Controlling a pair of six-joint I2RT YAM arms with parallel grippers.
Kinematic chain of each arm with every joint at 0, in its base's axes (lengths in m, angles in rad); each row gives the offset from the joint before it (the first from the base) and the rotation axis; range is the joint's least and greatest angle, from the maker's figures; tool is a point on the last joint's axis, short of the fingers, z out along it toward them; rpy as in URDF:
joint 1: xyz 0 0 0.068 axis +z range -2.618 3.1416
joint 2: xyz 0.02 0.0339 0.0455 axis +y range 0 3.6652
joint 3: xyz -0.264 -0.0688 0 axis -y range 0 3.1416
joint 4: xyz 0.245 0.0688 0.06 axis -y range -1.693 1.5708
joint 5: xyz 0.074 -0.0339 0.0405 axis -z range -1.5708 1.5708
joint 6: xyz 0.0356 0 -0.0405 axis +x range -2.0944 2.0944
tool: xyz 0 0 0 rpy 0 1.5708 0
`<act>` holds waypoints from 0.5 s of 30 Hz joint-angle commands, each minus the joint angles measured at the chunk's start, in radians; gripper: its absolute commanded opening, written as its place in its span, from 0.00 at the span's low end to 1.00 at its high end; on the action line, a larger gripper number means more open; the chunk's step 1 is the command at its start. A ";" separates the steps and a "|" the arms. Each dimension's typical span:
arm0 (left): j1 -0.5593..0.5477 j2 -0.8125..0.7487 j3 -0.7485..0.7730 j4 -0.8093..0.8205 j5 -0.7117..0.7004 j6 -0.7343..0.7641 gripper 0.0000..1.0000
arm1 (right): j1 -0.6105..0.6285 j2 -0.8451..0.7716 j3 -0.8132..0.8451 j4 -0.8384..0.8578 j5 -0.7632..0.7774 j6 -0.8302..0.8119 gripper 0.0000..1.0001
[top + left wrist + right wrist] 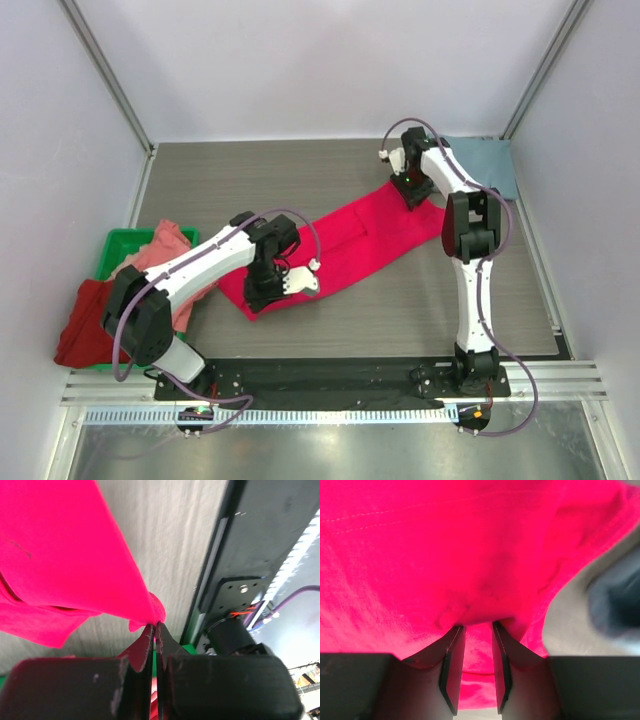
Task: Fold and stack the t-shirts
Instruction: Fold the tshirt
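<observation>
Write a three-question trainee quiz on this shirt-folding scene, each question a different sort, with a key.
1. True or false: the left gripper is shut on a corner of the crimson-pink t-shirt.
2. What lies at the far right corner of the table? A a paper roll; B the blue-grey t-shirt; C a yellow cup.
3. Fill in: the right gripper is part open on the crimson-pink t-shirt at its ____ end (near or far).
Key: 1 true; 2 B; 3 far.
</observation>
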 commanded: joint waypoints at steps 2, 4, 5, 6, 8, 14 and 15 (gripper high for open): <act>-0.042 -0.006 0.020 -0.210 0.078 -0.056 0.00 | 0.056 0.195 0.223 -0.011 -0.058 0.008 0.34; -0.064 0.029 0.031 -0.199 0.099 -0.058 0.01 | 0.077 0.249 0.324 -0.035 -0.064 0.003 0.34; -0.073 0.045 0.046 -0.196 0.109 -0.058 0.00 | 0.100 0.275 0.408 -0.037 -0.066 -0.004 0.34; -0.101 0.061 0.055 -0.196 0.119 -0.058 0.00 | 0.112 0.310 0.441 -0.036 -0.066 -0.009 0.34; -0.131 0.107 0.074 -0.190 0.158 -0.061 0.00 | 0.149 0.331 0.486 -0.002 -0.064 -0.023 0.34; -0.240 0.293 0.183 -0.135 0.245 -0.093 0.00 | 0.202 0.343 0.465 0.226 -0.078 0.008 0.35; -0.262 0.324 0.212 -0.121 0.257 -0.101 0.00 | 0.209 0.352 0.477 0.251 -0.092 0.026 0.35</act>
